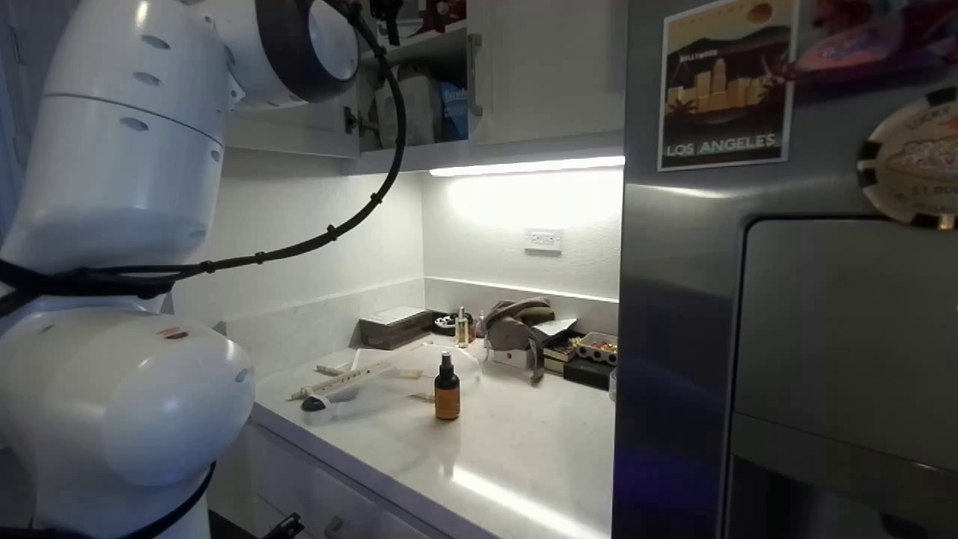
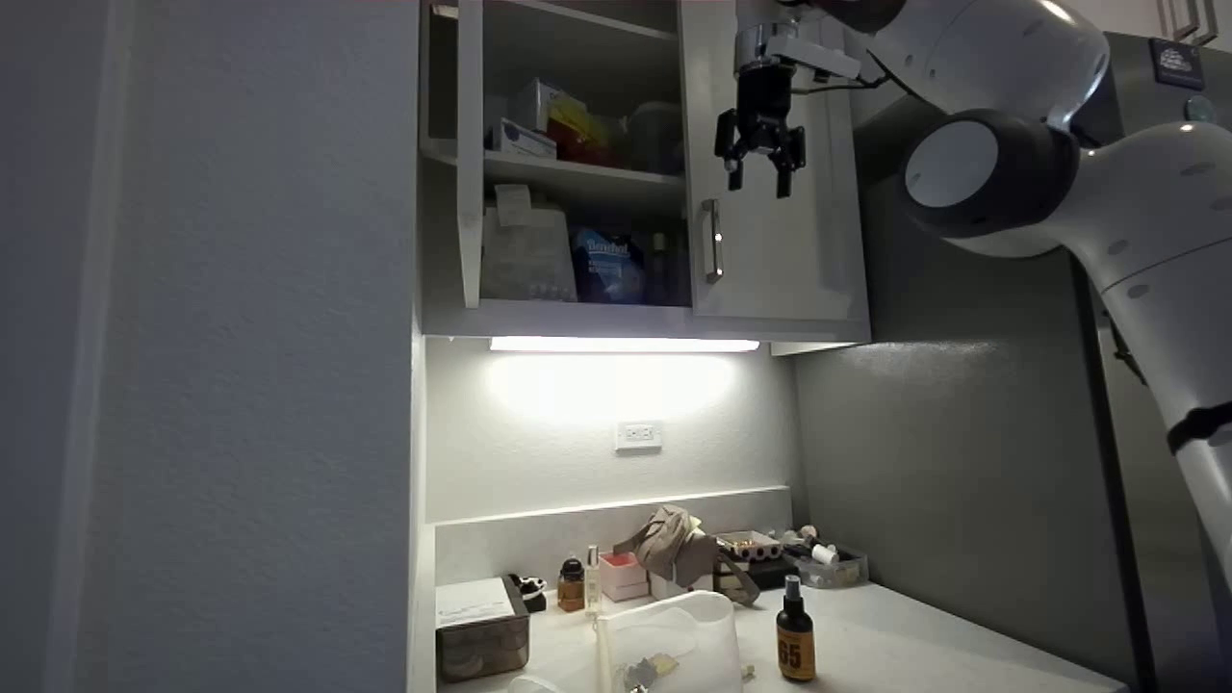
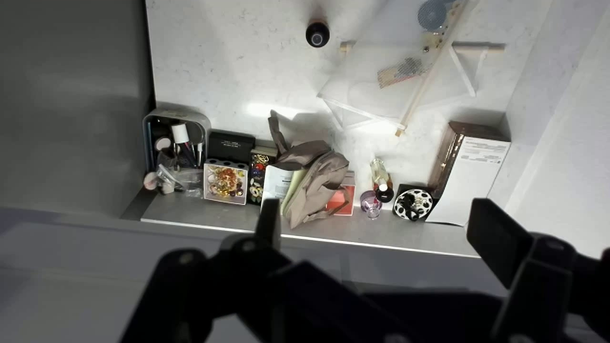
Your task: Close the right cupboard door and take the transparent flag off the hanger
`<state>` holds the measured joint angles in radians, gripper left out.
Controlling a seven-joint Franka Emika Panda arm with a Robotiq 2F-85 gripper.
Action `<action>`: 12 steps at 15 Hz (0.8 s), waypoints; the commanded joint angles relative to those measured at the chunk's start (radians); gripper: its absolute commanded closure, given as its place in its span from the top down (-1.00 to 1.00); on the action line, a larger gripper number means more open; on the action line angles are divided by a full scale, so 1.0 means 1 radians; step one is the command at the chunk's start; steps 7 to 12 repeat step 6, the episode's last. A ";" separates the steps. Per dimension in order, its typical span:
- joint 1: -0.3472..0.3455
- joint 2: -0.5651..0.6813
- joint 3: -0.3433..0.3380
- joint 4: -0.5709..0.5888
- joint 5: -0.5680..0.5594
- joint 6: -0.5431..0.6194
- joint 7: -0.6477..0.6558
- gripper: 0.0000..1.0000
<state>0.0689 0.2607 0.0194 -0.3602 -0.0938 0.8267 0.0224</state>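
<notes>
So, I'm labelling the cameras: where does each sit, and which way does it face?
An exterior view: close beside the arm, which fills much of the left, facing the counter past the fridge.
An exterior view: before the counter, facing the cupboard and back wall; arm and tool upper right.
Wrist view: above the counter, looking down; the open tool along the bottom.
Both exterior views share the clear sheet, pump bottle and outlet.

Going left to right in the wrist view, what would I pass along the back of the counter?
Bin, dotted box, bag, slim bottle, spotted dish, white-topped box. Other things overlap these, so I've left them out.
</notes>
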 commanded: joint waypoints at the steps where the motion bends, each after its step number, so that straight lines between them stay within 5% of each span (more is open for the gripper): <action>1: -0.039 -0.049 -0.021 0.000 0.012 -0.030 -0.034 1.00; 12: -0.032 -0.049 -0.018 -0.001 0.004 -0.015 -0.005 1.00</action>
